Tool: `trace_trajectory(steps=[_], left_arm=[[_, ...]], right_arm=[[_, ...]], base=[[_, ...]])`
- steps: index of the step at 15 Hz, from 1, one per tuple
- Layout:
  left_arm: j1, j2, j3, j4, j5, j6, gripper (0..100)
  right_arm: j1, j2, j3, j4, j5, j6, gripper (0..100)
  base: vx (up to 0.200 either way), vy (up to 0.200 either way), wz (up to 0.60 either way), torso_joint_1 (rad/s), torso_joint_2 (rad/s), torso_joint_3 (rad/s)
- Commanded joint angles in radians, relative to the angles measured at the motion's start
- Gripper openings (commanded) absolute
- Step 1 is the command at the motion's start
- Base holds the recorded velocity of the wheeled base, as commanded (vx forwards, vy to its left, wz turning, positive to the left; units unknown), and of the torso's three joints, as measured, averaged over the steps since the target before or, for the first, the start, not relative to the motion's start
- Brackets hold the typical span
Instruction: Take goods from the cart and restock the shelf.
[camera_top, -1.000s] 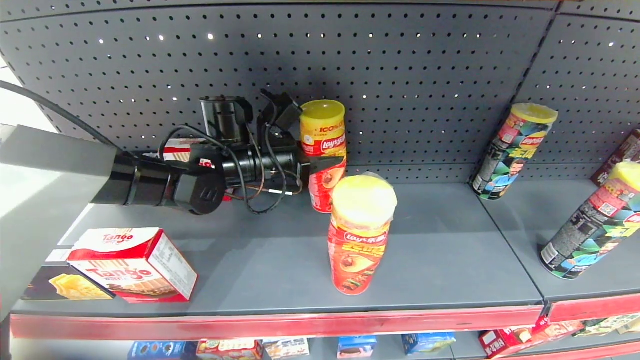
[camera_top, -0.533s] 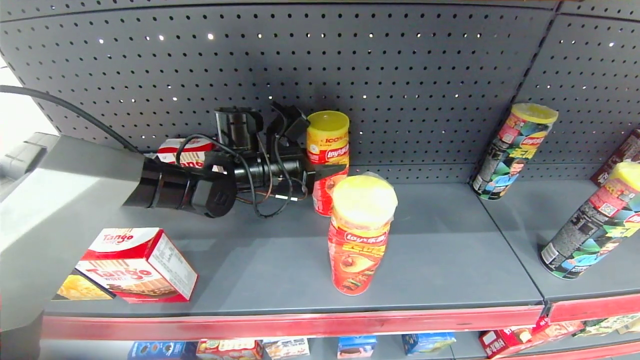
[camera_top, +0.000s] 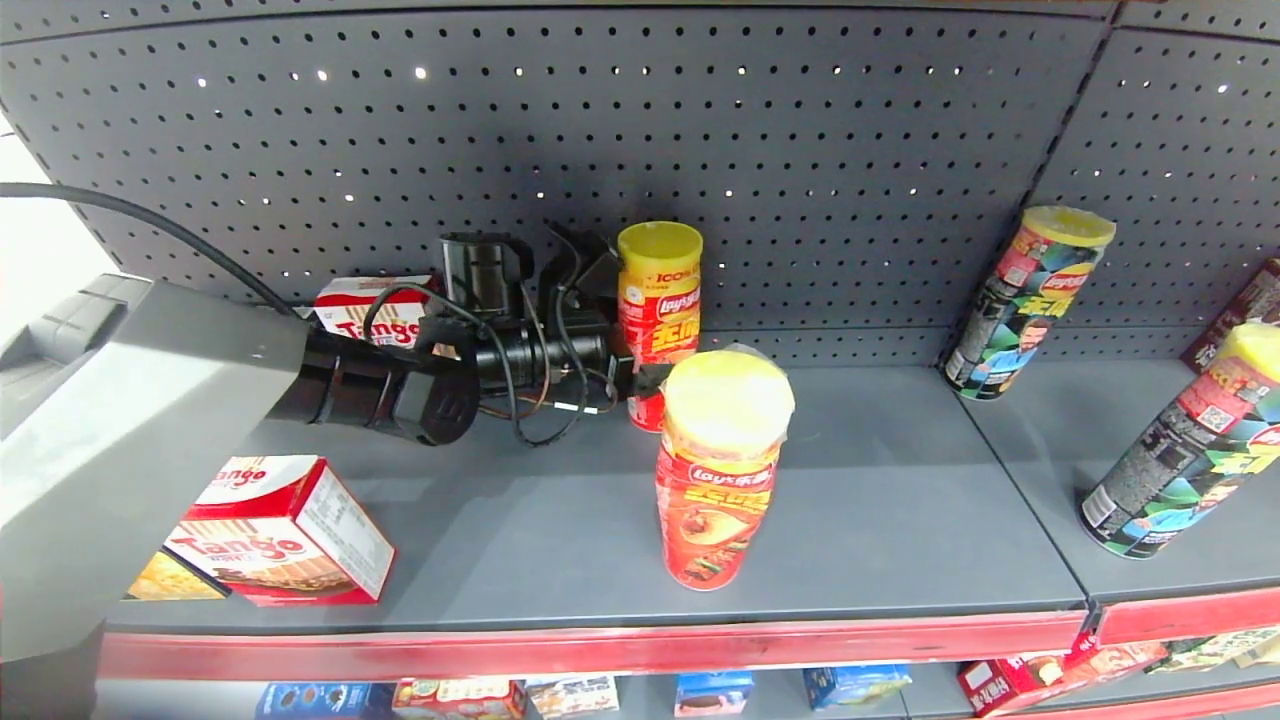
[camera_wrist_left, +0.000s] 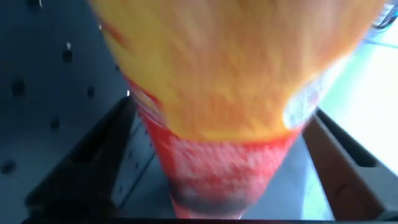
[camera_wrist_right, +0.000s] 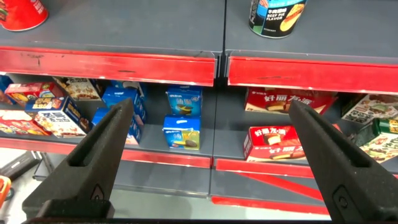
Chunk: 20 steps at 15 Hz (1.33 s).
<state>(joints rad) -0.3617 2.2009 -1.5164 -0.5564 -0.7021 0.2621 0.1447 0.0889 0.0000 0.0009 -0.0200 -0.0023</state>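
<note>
My left gripper (camera_top: 655, 368) is open around the lower half of a red cardboard chip can with a yellow plastic lid (camera_top: 658, 290). In the left wrist view the can sits loose between both dark fingers (camera_wrist_left: 93, 162). It stands upright at the back of the grey metal shelf (camera_top: 900, 480), just beside the dark perforated back panel (camera_top: 800, 150). Its bottom is partly hidden behind a second red chip can with a yellow lid (camera_top: 722, 470), which stands nearer to the front edge. For this reason I cannot fully see where the can touches the shelf.

My right gripper (camera_wrist_right: 211, 106) is wide open and holds nothing. It hangs low, in front of the lower shelves with small blue boxes (camera_wrist_right: 183, 118).

I judge that this one placing is almost done: the can is at its place behind the second can, and released. What is left is to pull the arm out without pushing either can, and then to fetch more goods from the cart. Only a few goods stand on this shelf, among them a red-and-white wafer box (camera_top: 280, 530) at the left and tall dark chip cans (camera_top: 1030, 300) at the right, so the whole restocking seems far from finished.
</note>
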Motion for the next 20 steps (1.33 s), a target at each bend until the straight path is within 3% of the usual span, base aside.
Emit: trace_trajectory(steps=[1,3,5,8,9,20], left_arm=[[0.004,-0.073,0.076,0.003,0.050,0.000,100],[0.004,-0.144,0.166,0.009,0.112,0.000,100],[0.003,-0.205,0.193,0.064,0.154,0.011,100],[0.004,-0.254,0.199,0.151,0.237,0.095,100],[0.004,-0.257,0.203,0.158,0.248,0.101,100],[0.001,-0.250,0.200,0.154,0.443,0.108,100]], right_arm=[[0.001,0.002,0.000,0.001,0.000,-0.001,100],[0.001,0.002,0.000,-0.001,0.000,-0.001,100],[0.001,0.002,0.000,-0.001,0.000,-0.001,100],[0.001,0.002,0.000,-0.001,-0.001,-0.001,100],[0.001,0.002,0.000,0.001,0.000,-0.001,100],[0.001,0.002,0.000,-0.001,0.000,-0.001,100]], base=[[0.000,0.000,0.00,0.000,0.00,0.000],[0.000,0.000,0.00,0.000,0.00,0.000],[0.000,0.000,0.00,0.000,0.00,0.000],[0.000,0.000,0.00,0.000,0.00,0.000],[0.000,0.000,0.00,0.000,0.00,0.000],[0.000,0.000,0.00,0.000,0.00,0.000]])
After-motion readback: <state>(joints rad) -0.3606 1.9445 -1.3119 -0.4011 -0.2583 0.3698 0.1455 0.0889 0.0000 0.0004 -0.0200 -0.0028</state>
